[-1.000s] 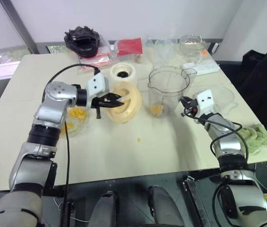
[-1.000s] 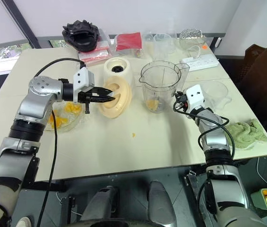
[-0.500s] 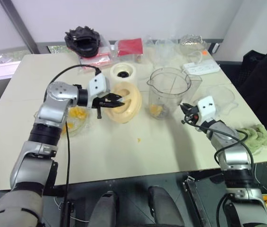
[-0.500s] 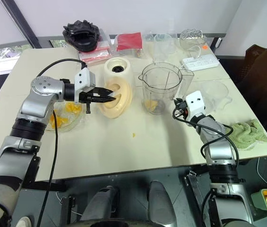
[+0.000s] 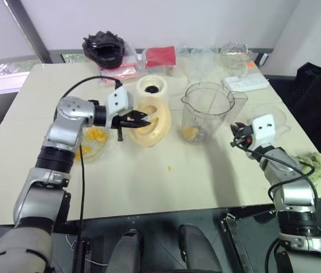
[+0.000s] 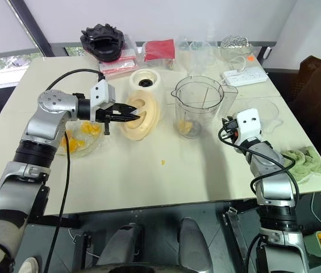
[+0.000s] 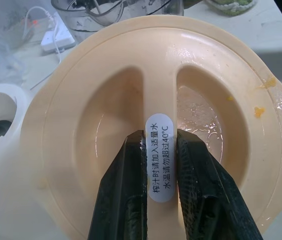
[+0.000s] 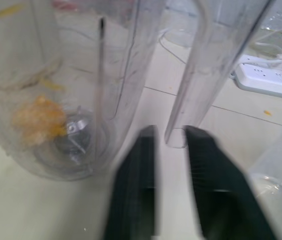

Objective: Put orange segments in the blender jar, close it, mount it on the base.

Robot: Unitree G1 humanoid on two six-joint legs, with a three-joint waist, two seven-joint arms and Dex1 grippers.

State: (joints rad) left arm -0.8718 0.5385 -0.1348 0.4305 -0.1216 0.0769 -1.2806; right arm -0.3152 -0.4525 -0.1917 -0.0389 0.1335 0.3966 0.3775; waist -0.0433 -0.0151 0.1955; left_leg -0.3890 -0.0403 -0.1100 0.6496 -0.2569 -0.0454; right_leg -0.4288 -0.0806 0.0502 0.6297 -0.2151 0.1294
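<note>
A cream table (image 5: pixel 149 187) stands by a white wall, w/ a window at the robot's left.

Head view: the clear jar (image 5: pixel 208 111) stands upright near the middle of the table, w/ orange bits (image 5: pixel 191 132) in its bottom. The white base (image 5: pixel 151 86) sits back & left of the jar. The cream lid (image 5: pixel 155 120) is tilted up just in front of the base. The L gripper (image 5: pixel 142 120) is right at the lid, coming from its left side. The L arm is bent at the elbow & reaches over a bowl (image 5: pixel 89 147) of orange pieces. The R gripper (image 5: pixel 237 129) is near the jar's right side, a bit apart from it. The R arm comes up from the front-right edge of the table, forearm low, pointing at the jar. One small orange crumb (image 5: pixel 169 168) lies on the table in front of the lid. A green cloth (image 5: pixel 313 165) lies at the right edge.

L wrist view: the two black fingers (image 7: pixel 126 200) are shut tight on the ridge (image 7: pixel 158 100) across the lid's middle, one on each side of a white sticker (image 7: pixel 159 157).

R wrist view: this gripper's fingers (image 8: pixel 138 170) stand a little apart & hold nothing. The low end of the jar's handle (image 8: pixel 215 65) sits just ahead of the gap btwn them; can't tell if it touches. The blades (image 8: pixel 73 139) show at the jar's bottom.
</note>
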